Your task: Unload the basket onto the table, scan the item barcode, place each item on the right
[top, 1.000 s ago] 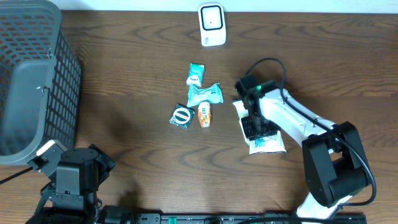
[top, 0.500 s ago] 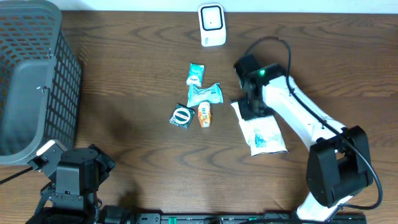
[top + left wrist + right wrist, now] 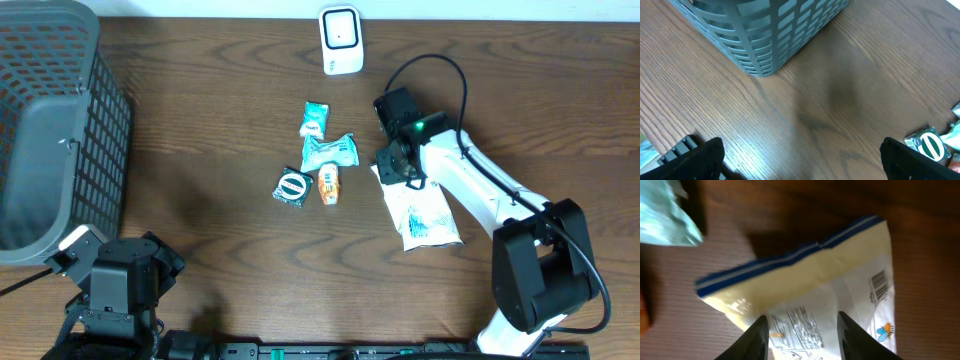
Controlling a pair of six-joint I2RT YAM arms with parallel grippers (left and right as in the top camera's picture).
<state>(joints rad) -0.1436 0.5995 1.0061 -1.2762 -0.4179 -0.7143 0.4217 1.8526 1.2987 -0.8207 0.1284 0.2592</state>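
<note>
Surface: dark wood table point(image 3: 200, 230), pale wall strip along the far edge. All positions are relative to the white scanner point(image 3: 340, 40) at the far edge.

- Far left of scanner: grey mesh basket point(image 3: 50, 120) on the table.
- Left and well to the near side of scanner: left arm folded low at the table edge. The left gripper point(image 3: 801, 150) has its fingers spread wide with nothing between them, only bare wood below.
- Just near-side of scanner: a small teal packet point(image 3: 315, 118), a bigger teal packet point(image 3: 328, 150), a round-logo packet point(image 3: 292, 186) and an orange packet point(image 3: 329, 184), all bunched together.
- Near-right of scanner: the white bag point(image 3: 425, 215) lies flat, with its barcode point(image 3: 879, 284) face up near one edge.
- Right arm reaches in from the near-right corner with the wrist bent down. The right gripper point(image 3: 398, 165) is at the bag's scanner-side end. Its fingers point(image 3: 757, 335) are partly apart and straddle the bag just behind its blue-striped seal. I can't tell if it's pinching the bag or just over it.
</note>
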